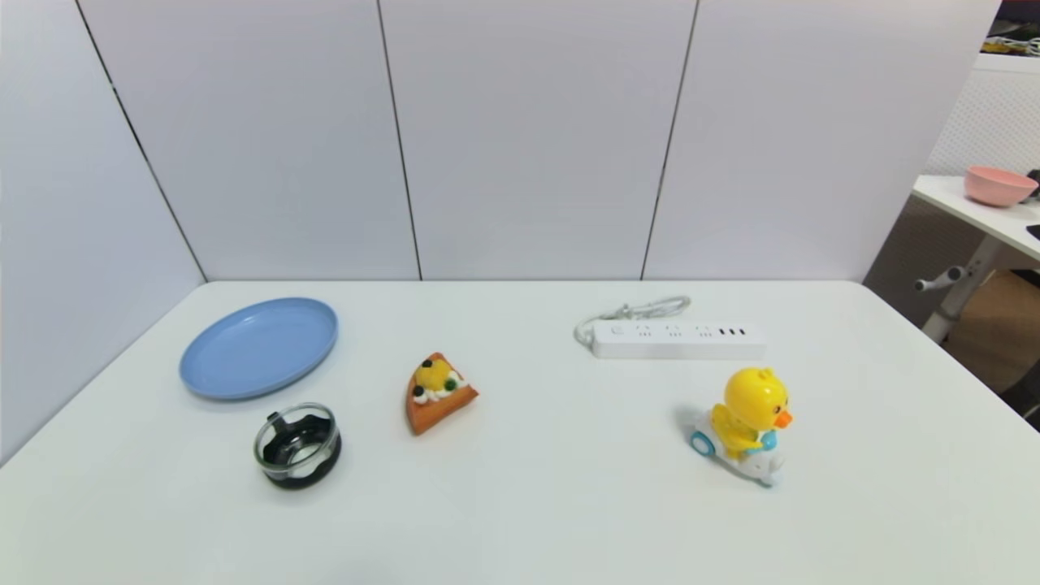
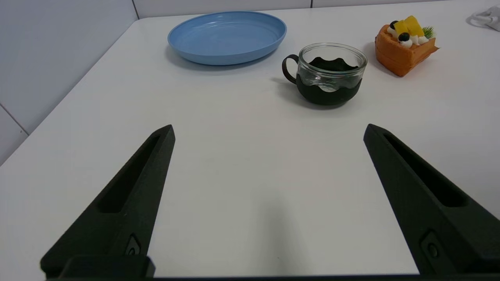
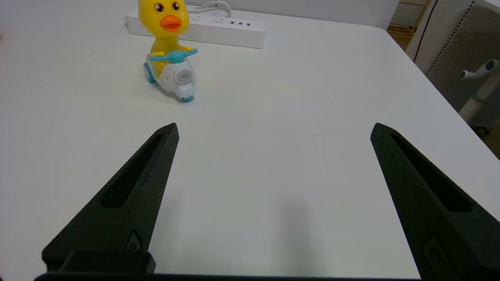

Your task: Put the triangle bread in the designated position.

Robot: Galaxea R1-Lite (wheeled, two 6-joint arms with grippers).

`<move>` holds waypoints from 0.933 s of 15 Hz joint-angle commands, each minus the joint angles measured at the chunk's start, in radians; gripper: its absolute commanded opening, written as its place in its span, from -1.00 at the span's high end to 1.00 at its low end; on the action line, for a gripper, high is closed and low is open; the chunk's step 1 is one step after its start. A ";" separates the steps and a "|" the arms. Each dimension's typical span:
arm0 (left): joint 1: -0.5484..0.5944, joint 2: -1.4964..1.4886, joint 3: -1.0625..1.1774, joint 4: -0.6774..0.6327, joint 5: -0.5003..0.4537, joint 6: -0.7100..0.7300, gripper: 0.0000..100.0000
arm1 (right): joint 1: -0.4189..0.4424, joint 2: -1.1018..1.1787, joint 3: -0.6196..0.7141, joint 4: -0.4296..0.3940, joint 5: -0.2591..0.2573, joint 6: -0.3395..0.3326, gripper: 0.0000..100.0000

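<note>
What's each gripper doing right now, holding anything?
Left gripper: open, empty, short of the glass cup and triangle bread.
Right gripper: open, empty, short of the duck toy.

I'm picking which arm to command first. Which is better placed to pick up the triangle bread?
Left, most likely. The triangle bread lies left of the table's centre and shows in the left wrist view past the glass cup. The right gripper faces the duck toy. Both jaws stand open.
</note>
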State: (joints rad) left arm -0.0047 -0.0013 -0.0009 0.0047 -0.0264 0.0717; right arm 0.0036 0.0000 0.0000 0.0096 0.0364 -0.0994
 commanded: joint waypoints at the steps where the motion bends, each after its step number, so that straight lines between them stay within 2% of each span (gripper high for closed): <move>1: 0.000 0.001 0.001 0.000 -0.001 0.000 -1.00 | 0.001 0.000 0.002 0.000 0.000 0.000 -1.00; 4: 0.000 0.001 -0.001 -0.005 0.023 -0.075 -1.00 | -0.001 0.000 0.002 0.001 0.000 0.000 -1.00; 14: 0.000 0.052 -0.014 -0.003 0.025 -0.062 -1.00 | -0.001 0.000 0.002 0.001 0.000 0.000 -1.00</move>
State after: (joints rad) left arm -0.0051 0.0147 -0.0019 0.0017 -0.0017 0.0036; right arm 0.0036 0.0000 0.0000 0.0096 0.0360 -0.0989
